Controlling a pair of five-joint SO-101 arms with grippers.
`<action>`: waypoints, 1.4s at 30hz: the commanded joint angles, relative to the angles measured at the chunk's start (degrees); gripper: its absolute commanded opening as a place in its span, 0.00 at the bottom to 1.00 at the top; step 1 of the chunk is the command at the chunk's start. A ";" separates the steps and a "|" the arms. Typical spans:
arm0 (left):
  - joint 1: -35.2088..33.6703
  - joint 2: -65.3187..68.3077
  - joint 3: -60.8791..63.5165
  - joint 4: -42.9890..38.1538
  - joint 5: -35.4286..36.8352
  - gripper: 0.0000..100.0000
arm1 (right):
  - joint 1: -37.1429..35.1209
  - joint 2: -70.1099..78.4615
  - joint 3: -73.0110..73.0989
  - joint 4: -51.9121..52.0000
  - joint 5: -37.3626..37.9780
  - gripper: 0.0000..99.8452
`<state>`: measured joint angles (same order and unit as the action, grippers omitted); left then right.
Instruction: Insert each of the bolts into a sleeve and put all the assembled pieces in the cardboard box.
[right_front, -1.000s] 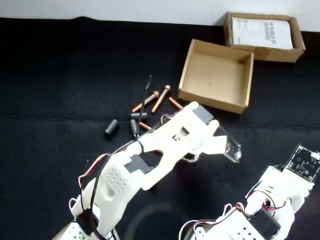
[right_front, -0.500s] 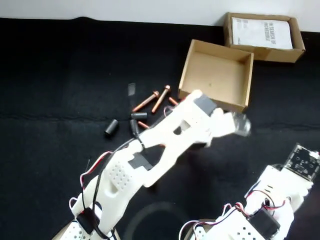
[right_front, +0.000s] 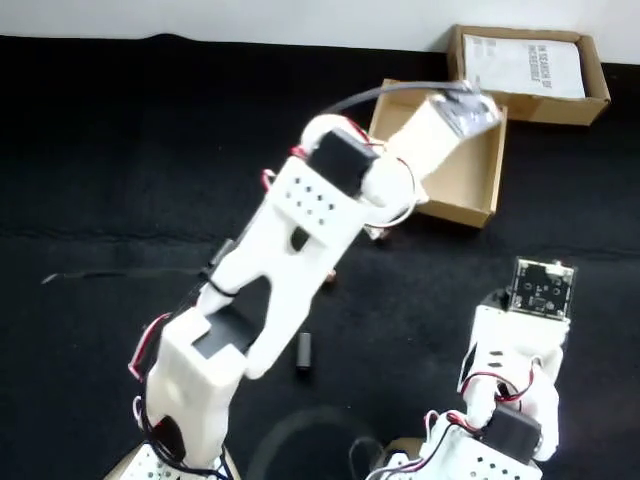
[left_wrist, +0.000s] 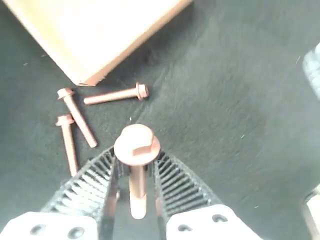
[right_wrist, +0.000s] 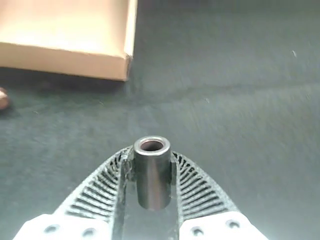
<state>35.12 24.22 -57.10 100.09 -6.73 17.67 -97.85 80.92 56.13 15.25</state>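
Bolt (left_wrist: 136, 150) — copper-coloured, its head toward the wrist camera — sits clamped between the closed-in fingers of the left gripper (left_wrist: 136, 156), over the black cloth (left_wrist: 235, 100) and near the cardboard box (left_wrist: 95, 40). Three more bolts (left_wrist: 116, 94) lie loose on the cloth by the box's corner. The right gripper (right_wrist: 151, 152) pinches a dark sleeve (right_wrist: 151, 172) — bore facing the camera — apart from the box. Another sleeve (right_front: 304, 352) lies on the cloth beside the left arm (right_front: 300, 215).
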 joint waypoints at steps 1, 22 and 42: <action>-0.48 -7.96 -2.59 -0.18 9.23 0.01 | -3.38 -0.66 -0.57 -4.18 0.09 0.01; -17.19 -26.42 4.09 0.44 26.64 0.01 | -20.62 -1.98 -0.84 -9.71 -37.10 0.01; -17.54 -65.45 72.40 -23.12 30.68 0.01 | -38.20 -7.16 6.90 -20.88 -37.01 0.01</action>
<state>18.24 -36.26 7.69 84.70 23.78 -20.22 -104.09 86.37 40.84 -21.32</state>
